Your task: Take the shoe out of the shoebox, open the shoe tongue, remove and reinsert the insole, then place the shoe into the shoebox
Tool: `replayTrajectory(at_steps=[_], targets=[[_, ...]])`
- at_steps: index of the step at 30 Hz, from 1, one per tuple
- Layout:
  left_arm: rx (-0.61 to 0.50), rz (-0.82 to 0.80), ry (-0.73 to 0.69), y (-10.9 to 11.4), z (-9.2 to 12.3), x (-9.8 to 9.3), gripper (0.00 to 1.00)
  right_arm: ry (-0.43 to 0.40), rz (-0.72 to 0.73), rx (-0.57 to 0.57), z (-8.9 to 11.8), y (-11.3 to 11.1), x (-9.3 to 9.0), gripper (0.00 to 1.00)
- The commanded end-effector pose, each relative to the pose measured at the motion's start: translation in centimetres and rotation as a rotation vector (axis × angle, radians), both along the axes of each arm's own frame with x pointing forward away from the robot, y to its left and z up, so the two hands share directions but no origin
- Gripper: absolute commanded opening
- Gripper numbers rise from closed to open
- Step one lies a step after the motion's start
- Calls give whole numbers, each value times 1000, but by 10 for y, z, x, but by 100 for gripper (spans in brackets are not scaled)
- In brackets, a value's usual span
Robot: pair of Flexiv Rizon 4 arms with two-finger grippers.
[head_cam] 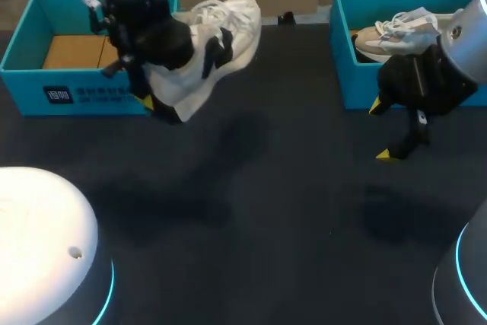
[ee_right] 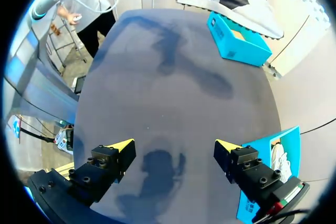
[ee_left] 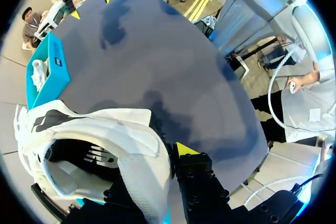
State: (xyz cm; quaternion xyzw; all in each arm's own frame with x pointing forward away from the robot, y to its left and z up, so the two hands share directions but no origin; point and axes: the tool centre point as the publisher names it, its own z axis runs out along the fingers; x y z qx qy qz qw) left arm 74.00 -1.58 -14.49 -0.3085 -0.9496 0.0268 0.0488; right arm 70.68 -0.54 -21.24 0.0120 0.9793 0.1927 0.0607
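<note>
Overhead, the dark table (head_cam: 251, 211) carried a teal shoebox (head_cam: 76, 97) at ten o'clock and a second shoebox (head_cam: 358, 89) at two o'clock, which had a beige shoe (head_cam: 396, 32) lying in it. The white sneaker (head_cam: 221, 43) hung clear of the table at the first box's three o'clock side, held by the left pincer (head_cam: 156, 108), which was clamped narrowly on the heel collar. The right pincer (head_cam: 382, 131) hovered spread wide and empty at the six o'clock side of the second box.

That pinch on soft fabric looked risky. The sneaker's weight sat far out from the grip, so it could swing or slip free, and its toe might catch the box wall. One left fingertip was buried behind the collar. The tongue and insole could not be made out, and the arm hid part of the sole.
</note>
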Motion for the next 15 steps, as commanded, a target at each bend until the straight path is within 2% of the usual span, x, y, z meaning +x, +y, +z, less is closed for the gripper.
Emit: replayTrajectory(at_steps=[1, 15], targets=[[-20, -4, 4, 18, 3, 16, 0, 0, 0, -2, -1, 1, 0, 100], [32, -36, 27, 81, 6, 57, 0, 0, 0, -2, -1, 1, 0, 100]])
